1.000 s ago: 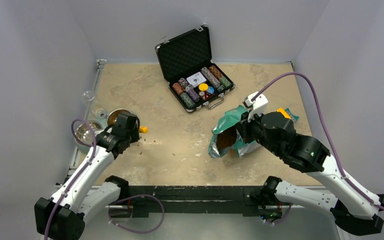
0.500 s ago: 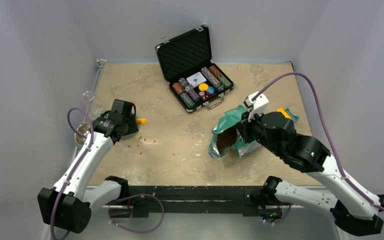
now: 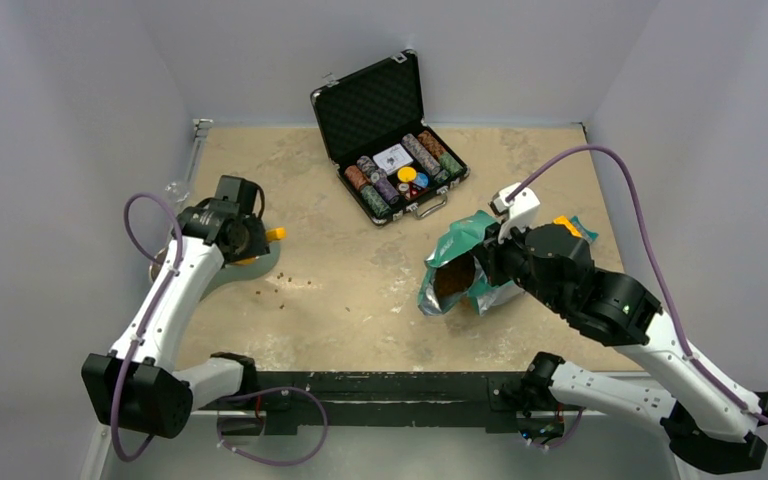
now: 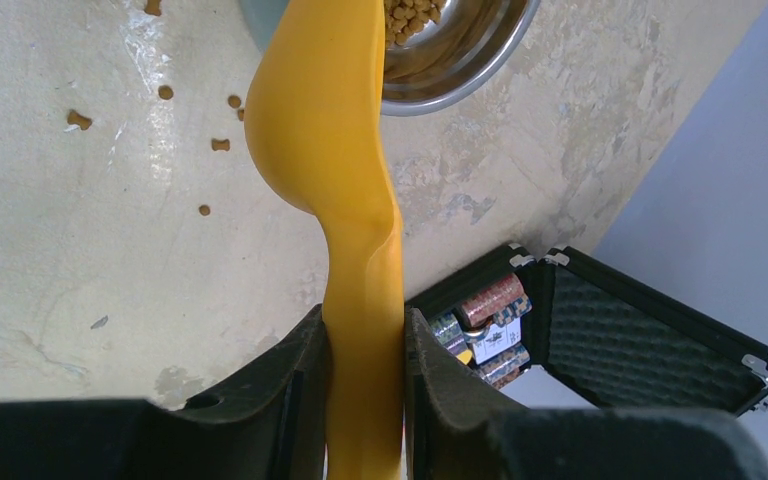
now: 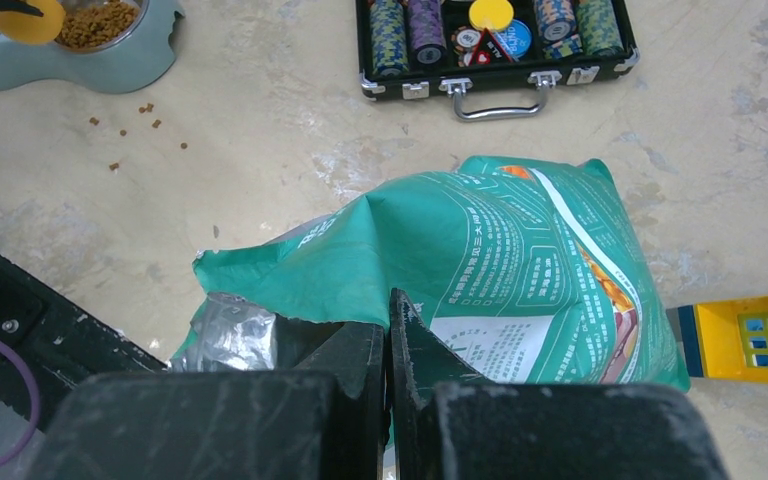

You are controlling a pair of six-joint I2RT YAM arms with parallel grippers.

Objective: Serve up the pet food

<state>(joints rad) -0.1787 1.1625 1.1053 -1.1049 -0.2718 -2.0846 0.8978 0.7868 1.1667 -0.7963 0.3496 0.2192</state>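
My left gripper (image 4: 365, 330) is shut on the handle of a yellow scoop (image 4: 335, 150). The scoop's head reaches over a steel bowl (image 4: 460, 70) holding brown pet food (image 4: 410, 15). From above, the left gripper (image 3: 240, 237) sits at the table's left edge over the bowls, hiding them, with the scoop handle (image 3: 275, 235) sticking out right. A teal feeder (image 5: 110, 65) with the pet food (image 5: 95, 25) shows in the right wrist view. My right gripper (image 5: 388, 310) is shut on the torn rim of the teal pouch (image 5: 480, 250). The pouch (image 3: 460, 262) stands open, pellets inside (image 3: 452, 283).
Loose pellets (image 3: 285, 283) are scattered on the table right of the feeder. An open black case of poker chips (image 3: 390, 140) stands at the back middle. A yellow block (image 3: 567, 225) lies right of the pouch. Grey walls close in on three sides.
My left arm has raised the scoop a little and turned it, over the bowls. The right arm and the pouch have stayed still.
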